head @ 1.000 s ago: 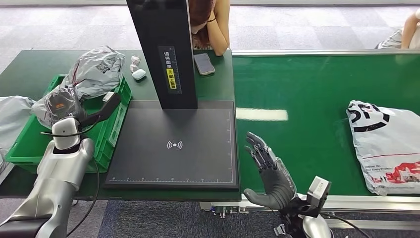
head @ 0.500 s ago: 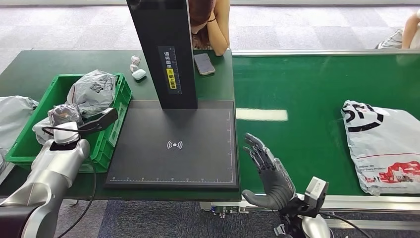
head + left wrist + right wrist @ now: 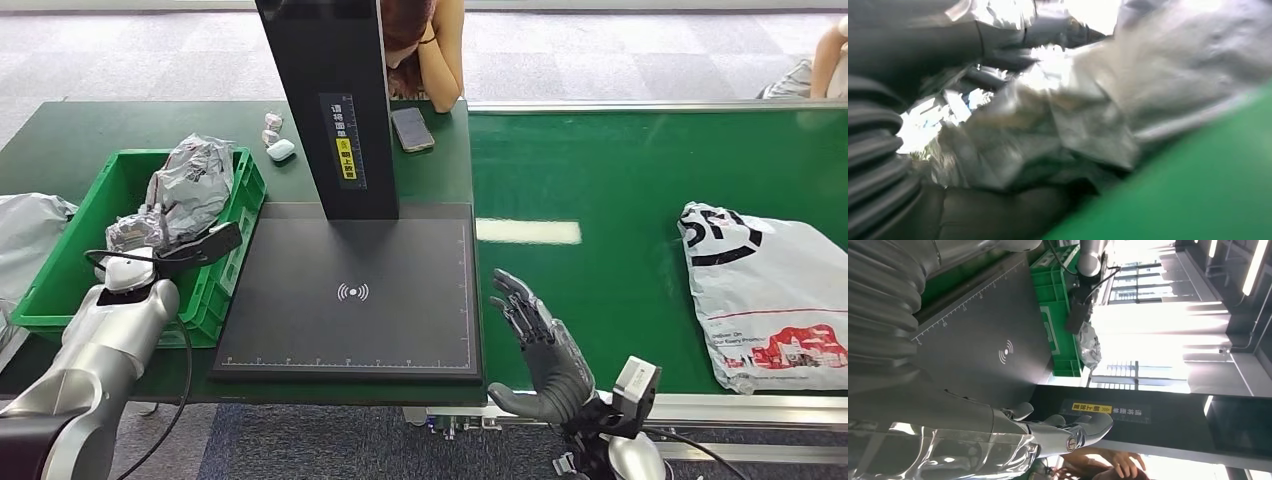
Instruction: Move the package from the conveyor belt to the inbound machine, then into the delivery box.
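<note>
I see a tall black scanner column (image 3: pixel 330 105) rising from the far edge of the inbound machine's flat black pad (image 3: pixel 350 295), and it blocks my sight of the desk behind it. Just right of the column on the dark green desk (image 3: pixel 60 135) lies a smartphone (image 3: pixel 412 128); left of it sit a white earbud case (image 3: pixel 281 150) and two small white bits I cannot make out. A person (image 3: pixel 425 45) leans on the desk's far edge.

The green delivery box (image 3: pixel 70 270) stands against the pad's left edge. In it lies a crumpled silver-grey package (image 3: pixel 190 185), propped against the box's right wall, with the back of my left hand in its clear plastic cover at the near end. My left hand (image 3: pixel 913 150) is low in the box; the wrist camera shows its fingers up against the silver foil, but the picture is blurred and I cannot tell whether they grip it or have let go.

My right hand (image 3: pixel 540 345) hovers at the near edge, between the pad and the green conveyor belt (image 3: pixel 620 180), flat and upright with fingers spread, holding nothing.

On the belt's right side lies a white printed mailer bag (image 3: pixel 775 295), cut off by the frame edge. More grey plastic (image 3: pixel 25 235) spills off the desk's left edge, partly out of frame.
</note>
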Controlling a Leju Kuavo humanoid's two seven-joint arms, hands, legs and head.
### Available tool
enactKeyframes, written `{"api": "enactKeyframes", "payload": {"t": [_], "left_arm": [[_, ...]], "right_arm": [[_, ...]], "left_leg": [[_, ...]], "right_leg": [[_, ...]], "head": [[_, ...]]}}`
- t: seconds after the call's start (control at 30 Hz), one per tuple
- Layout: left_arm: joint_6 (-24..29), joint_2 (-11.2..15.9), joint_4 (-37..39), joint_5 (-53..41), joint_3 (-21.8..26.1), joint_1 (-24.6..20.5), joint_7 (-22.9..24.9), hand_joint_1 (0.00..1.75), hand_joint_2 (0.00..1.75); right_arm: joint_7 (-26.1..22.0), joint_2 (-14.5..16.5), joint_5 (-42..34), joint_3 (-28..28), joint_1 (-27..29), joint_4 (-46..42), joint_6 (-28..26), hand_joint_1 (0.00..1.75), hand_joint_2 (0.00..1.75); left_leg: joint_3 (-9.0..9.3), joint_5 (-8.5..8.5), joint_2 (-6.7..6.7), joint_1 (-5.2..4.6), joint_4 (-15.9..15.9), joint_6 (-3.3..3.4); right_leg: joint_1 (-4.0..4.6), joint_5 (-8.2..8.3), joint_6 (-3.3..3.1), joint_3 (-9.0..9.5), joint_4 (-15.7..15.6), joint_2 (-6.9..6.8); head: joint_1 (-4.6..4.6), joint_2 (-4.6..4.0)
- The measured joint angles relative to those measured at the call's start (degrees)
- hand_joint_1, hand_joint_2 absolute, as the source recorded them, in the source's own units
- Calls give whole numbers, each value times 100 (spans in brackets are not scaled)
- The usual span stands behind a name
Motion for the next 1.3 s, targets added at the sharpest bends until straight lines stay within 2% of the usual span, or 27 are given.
{"api": "enactKeyframes", "payload": {"t": [0.13, 0.23, 0.5, 0.63, 0.7, 0.8, 0.87, 0.9, 1.0, 1.1, 1.23, 1.3], "left_arm": [[1051, -106, -538, 384, 160, 262, -556, 0, 175], [990, -202, -1192, 405, 174, 560, -619, 0, 175], [717, -302, -2634, 11, 172, 1213, -307, 0, 175], [1032, -320, -3104, 366, 185, 1437, -514, 0, 175], [1392, -384, -3443, 1230, 225, 1606, -1132, 0, 175], [1749, -611, -4131, 3596, 272, 2043, -2904, 0, 175], [1629, -817, -4538, 5145, 270, 2377, -3938, 0, 175], [1420, -932, -4697, 5820, 255, 2539, -4286, 0, 175], [689, -1251, -5003, 7293, 124, 2983, -4797, 0, 175], [241, -1483, -5153, 7973, -46, 3297, -4936, 0, 175], [-660, -1639, -5211, 8310, -279, 3552, -4763, 0, 175], [-967, -1674, -5183, 8221, -387, 3608, -4604, 0, 175]], "right_arm": [[49, 6, -18, -13, 50, -49, -43, 0, 175], [92, 6, -26, -19, 88, -75, -51, 0, 175], [105, 22, -25, -42, 112, -108, -43, 0, 175], [112, 33, -23, -47, 121, -139, -41, 0, 175], [119, 38, -19, -56, 123, -159, -91, 0, 175], [137, 45, 227, -77, 74, -161, -529, 0, 175], [215, 45, 611, -80, -11, -132, -1087, 0, 175], [263, 45, 757, -80, -59, -104, -1345, 0, 175], [338, 45, 869, -81, -156, 9, -1740, 0, 175], [343, 45, 788, -82, -203, 137, -1799, 0, 175], [407, 45, 656, -82, -332, 401, -1832, 0, 0], [449, 45, 642, -83, -417, 531, -1892, 0, 0]], "left_leg": [[-1, -1, -2, -2, 0, 1], [-1, -2, -1, -4, 0, 1], [-2, -3, -2, -1, 0, -1], [-2, -3, -2, 0, 0, -1], [-2, -3, -2, -2, 0, -1], [-3, -6, -2, -5, 0, 1], [-3, -9, -1, -7, 0, 3], [-3, -11, -1, -8, 0, 4], [-5, -11, -8, -11, 1, 10], [-7, -11, -10, -11, 1, 11], [-6, -11, -8, -10, 1, 11], [-6, -10, -9, -9, 1, 10]], "right_leg": [[-2, -1, 2, 2, -2, -2], [-3, -3, 4, 1, -3, -1], [-2, -3, 4, 0, -2, -1], [-1, -3, 4, 0, -1, -1], [-1, -3, 4, 2, -1, -1], [-3, -6, 8, 3, -4, -1], [-6, -9, 12, 2, -7, 0], [-7, -10, 14, 2, -9, 0], [-9, -11, 18, 4, -10, -5], [-9, -8, 21, 4, -9, -5], [-8, -6, 22, 2, -8, -4], [-7, -6, 22, 2, -8, -5]], "head": [[1, 0], [1, 0], [1, 0], [0, 0], [0, 0], [2, 0], [2, 0], [2, 0], [2, 0], [1, 0], [0, 0], [0, 0]]}}
